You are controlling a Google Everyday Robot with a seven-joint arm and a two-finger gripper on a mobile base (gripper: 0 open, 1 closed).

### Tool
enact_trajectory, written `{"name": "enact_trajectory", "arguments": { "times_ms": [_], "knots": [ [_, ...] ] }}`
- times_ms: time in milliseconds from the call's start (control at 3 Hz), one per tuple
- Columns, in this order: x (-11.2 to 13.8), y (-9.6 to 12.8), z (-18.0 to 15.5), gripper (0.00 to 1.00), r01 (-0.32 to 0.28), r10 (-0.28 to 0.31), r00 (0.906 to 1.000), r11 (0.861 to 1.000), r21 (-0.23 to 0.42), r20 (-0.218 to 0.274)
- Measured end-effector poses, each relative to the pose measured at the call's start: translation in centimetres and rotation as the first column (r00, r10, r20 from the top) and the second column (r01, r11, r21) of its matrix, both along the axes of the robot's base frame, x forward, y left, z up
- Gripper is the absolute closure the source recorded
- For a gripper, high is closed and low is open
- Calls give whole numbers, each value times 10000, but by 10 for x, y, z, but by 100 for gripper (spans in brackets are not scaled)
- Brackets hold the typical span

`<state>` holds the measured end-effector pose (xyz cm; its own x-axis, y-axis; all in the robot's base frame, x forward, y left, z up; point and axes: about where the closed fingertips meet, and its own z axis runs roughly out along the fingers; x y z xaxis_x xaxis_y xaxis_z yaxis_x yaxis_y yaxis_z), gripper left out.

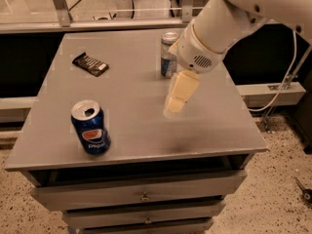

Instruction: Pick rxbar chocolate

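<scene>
Nearest the camera, grey metal-looking drawers with small knobs are seen under the front edge of the worktop; the worktop is a flat, matte grey, nearly square slab with plain straight edges; a speckled floor is seen to its right. A blue Pepsi can, cylindrical and glossy with its top opened, is stood upright near the front left corner, close to the front edge. Above the middle of the worktop a cream-coloured gripper is hung, tilted down and to the left from a smooth white arm that is reached in from the upper right; it is fully open, and no object is seen in its hold. A wide bare stretch of worktop is left between the gripper and the left side. Farther back on the left the rxbar chocolate is laid flat and slightly askew; it is a small thin rectangle in a dark brown-black wrapper with pale lettering, well apart from both cans and from the gripper, with open surface all round it. At the far centre a slim silver-blue can is stood upright, partly covered by the arm.
</scene>
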<state>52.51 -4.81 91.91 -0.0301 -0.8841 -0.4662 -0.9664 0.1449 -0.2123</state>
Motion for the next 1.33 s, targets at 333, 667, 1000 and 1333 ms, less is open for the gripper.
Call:
{"name": "enact_trajectory", "arguments": {
  "times_ms": [333, 667, 1000, 1333],
  "knots": [
    [11, 20, -2, 0, -14, 12, 10000, 9987, 502, 43],
    [42, 69, -4, 0, -34, 7, 9998, 9885, 1512, 177],
    [79, 113, -7, 0, 62, -139, 9995, 9695, 2451, 298],
    [121, 148, -11, 0, 442, -600, 9975, 9438, 3276, 383]
  ]
}}
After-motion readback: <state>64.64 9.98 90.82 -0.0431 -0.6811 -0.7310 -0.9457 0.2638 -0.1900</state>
